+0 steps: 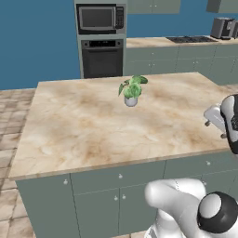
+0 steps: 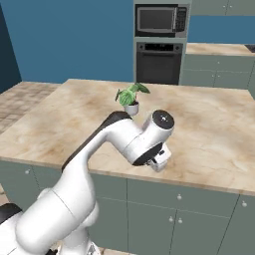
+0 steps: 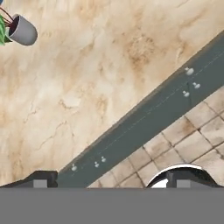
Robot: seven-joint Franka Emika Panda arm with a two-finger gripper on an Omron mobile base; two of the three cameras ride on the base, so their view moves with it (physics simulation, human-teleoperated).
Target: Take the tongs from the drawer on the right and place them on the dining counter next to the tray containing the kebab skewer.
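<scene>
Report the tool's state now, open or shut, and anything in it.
Tool: open. The two dark fingertips stand wide apart at the bottom of the hand view, with nothing between them, above the front edge of the marbled island.

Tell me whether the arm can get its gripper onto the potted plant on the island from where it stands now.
Probably yes. The potted plant stands alone on the bare marbled island, and the gripper hangs above the island's near edge with nothing between them. Whether the arm stretches that far is a guess.
</scene>
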